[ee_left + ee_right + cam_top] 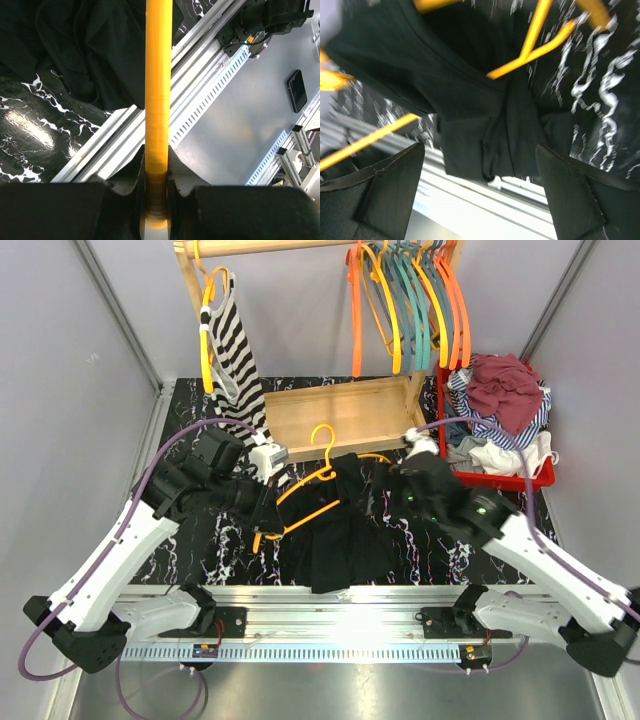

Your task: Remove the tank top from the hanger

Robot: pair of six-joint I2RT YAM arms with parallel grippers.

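Note:
A black tank top (345,530) hangs over the dark marbled table (220,540), still threaded on a yellow hanger (310,495). My left gripper (262,502) is shut on the hanger's left end, seen as a yellow rod (158,100) clamped between the jaws (157,180). My right gripper (405,485) is open above the tank top's right side. In the right wrist view the black cloth (485,115) and yellow hanger arms (535,45) lie between its wide-apart fingers (380,200).
A wooden rack (340,410) stands at the back with a striped top on a yellow hanger (232,340) and several empty orange and teal hangers (410,300). A red bin of clothes (500,420) sits at the back right. An aluminium rail (330,600) runs along the near edge.

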